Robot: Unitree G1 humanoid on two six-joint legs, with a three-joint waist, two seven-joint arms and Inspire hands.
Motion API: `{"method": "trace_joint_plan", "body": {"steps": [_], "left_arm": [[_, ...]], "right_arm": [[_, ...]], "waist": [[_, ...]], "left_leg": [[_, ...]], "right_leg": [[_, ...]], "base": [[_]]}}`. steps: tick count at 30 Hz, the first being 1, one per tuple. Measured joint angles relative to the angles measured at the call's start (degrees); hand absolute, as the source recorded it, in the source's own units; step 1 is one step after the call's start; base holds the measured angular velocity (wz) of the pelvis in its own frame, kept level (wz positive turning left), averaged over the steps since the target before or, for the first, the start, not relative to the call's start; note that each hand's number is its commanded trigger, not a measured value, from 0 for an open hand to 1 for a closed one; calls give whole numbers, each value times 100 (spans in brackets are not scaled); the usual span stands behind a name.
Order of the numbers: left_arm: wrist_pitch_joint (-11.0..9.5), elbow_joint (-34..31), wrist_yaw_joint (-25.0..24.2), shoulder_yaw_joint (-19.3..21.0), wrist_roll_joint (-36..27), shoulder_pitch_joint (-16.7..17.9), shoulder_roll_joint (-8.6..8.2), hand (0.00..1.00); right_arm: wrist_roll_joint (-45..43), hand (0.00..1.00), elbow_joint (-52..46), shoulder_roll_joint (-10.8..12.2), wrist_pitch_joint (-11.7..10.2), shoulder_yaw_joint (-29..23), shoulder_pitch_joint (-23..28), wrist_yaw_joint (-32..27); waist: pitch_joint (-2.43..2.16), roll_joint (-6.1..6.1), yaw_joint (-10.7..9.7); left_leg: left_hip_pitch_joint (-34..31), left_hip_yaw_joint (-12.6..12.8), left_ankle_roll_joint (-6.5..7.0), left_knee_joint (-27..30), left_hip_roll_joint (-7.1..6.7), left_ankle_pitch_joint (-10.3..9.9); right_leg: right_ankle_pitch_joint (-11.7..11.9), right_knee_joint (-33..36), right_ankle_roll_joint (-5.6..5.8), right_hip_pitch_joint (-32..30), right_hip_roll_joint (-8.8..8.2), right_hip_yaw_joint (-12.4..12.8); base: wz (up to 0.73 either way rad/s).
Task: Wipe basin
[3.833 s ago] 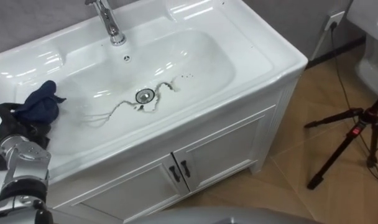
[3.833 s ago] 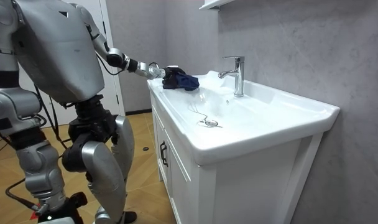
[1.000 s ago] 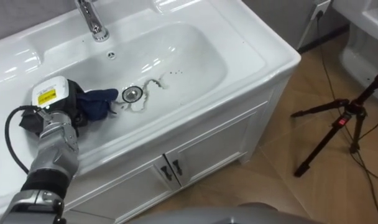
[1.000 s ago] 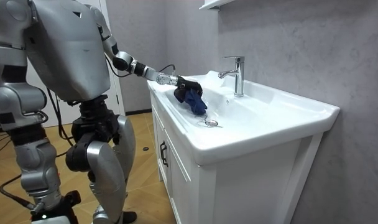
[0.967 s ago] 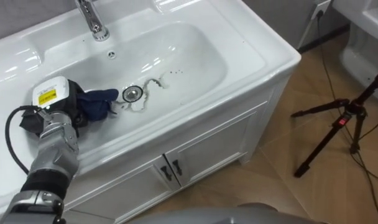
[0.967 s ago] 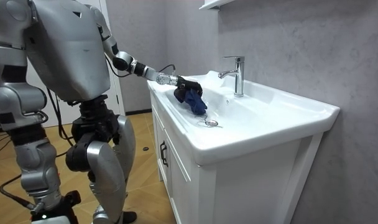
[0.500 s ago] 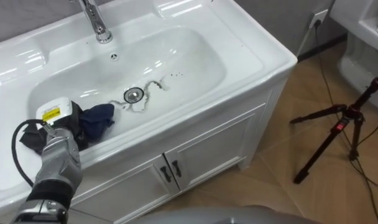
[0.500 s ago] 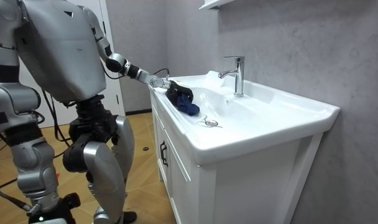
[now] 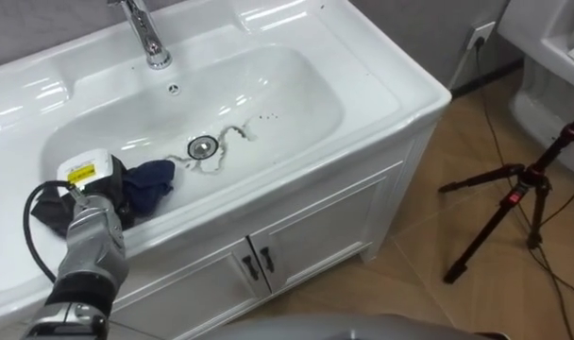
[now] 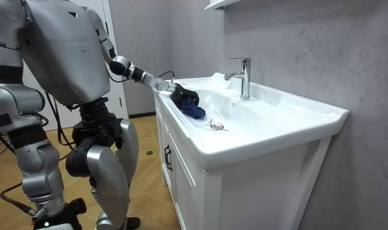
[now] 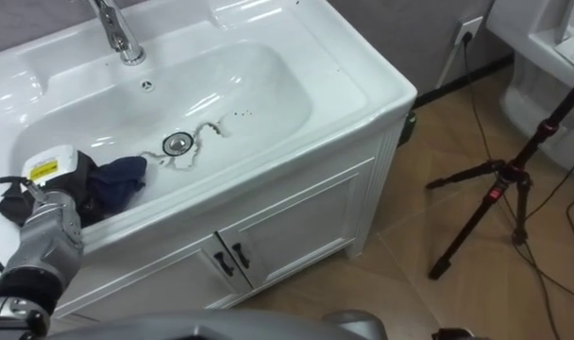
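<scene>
The left hand [image 9: 87, 181] is reaching into the basin [image 9: 287, 85], its fingers curling round the blue cloth [image 9: 147, 182] at eight o'clock of the drain [image 9: 203, 146], having pulled back from it.

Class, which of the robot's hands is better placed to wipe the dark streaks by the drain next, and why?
Left: the left hand holds the dark blue cloth inside the white ceramic basin, beside the dark streaks at the round metal drain.
</scene>
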Motion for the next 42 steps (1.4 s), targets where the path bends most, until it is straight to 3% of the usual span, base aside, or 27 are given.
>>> {"method": "trace_joint_plan", "body": {"steps": [8,12,20,23,26,28,31,34,37,40,42], "left_arm": [[0,-38,2,-17,-2,-10,-15,100],[6,-101,-16,-26,-39,-6,-156,100],[24,-118,-271,-582,-130,-188,-214,100],[125,-75,-382,-721,-123,-431,-282,100],[166,207,-404,-944,-461,-926,-366,100],[184,327,-519,-1188,-712,-1325,-390,100],[45,694,-525,-1332,-843,-1955,-533,100],[-49,1150,-459,-1372,-1169,-2549,-609,100],[-60,1316,-351,-1376,-1289,-2688,-586,100],[-59,1329,-269,-1369,-1324,-2702,-508,100],[-59,1341,-193,-1378,-1486,-2715,-500,100]], "right_arm": [[2,0,-3,3,-3,44,-22,9],[11,0,-4,7,-18,231,-32,13],[18,0,60,12,-134,364,-228,22],[318,0,124,15,-142,418,-386,-21],[842,0,181,43,-161,665,-636,-93],[1312,0,275,95,-291,676,-909,-140],[1940,0,382,109,-479,659,-1320,-115],[2358,0,593,130,-660,642,-1566,-30],[2515,0,690,108,-710,552,-1580,8],[2530,0,746,91,-732,473,-1554,19],[2597,0,746,91,-784,474,-1495,27]], "waist": [[0,-31,-2],[-9,-51,4],[-8,-56,-90],[-1,-56,-181],[24,-39,-178],[33,-13,-266],[96,99,-339],[119,158,-478],[134,148,-761],[145,132,-860],[147,132,-1017]], "left_leg": [[-7,-40,-7,-10,-2,-5],[1,-50,-6,4,-11,-3],[-29,-48,-3,13,-25,-2],[-251,-44,-2,111,-37,0],[-516,58,7,180,-27,10],[-766,122,22,207,-22,28],[-1112,345,56,193,4,108],[-1337,487,70,186,-4,135],[-1384,619,71,179,-1,137],[-1378,920,71,172,9,137],[-1377,950,71,160,6,137]], "right_leg": [[-28,27,-2,-8,19,-13],[-31,3,3,18,-24,-30],[-29,-24,20,13,-49,-39],[-29,-38,43,-143,-68,-67],[57,-21,42,-408,-58,-48],[137,-44,43,-647,-65,-15],[390,-250,59,-894,-74,1],[484,-318,77,-1136,-63,114],[483,-320,81,-1193,-64,174],[487,-311,95,-1264,-37,342],[483,-304,102,-1260,-44,351]], "base": [[1],[0],[1],[14],[-6],[-11],[-22],[-20],[-7],[-30],[1]]}}
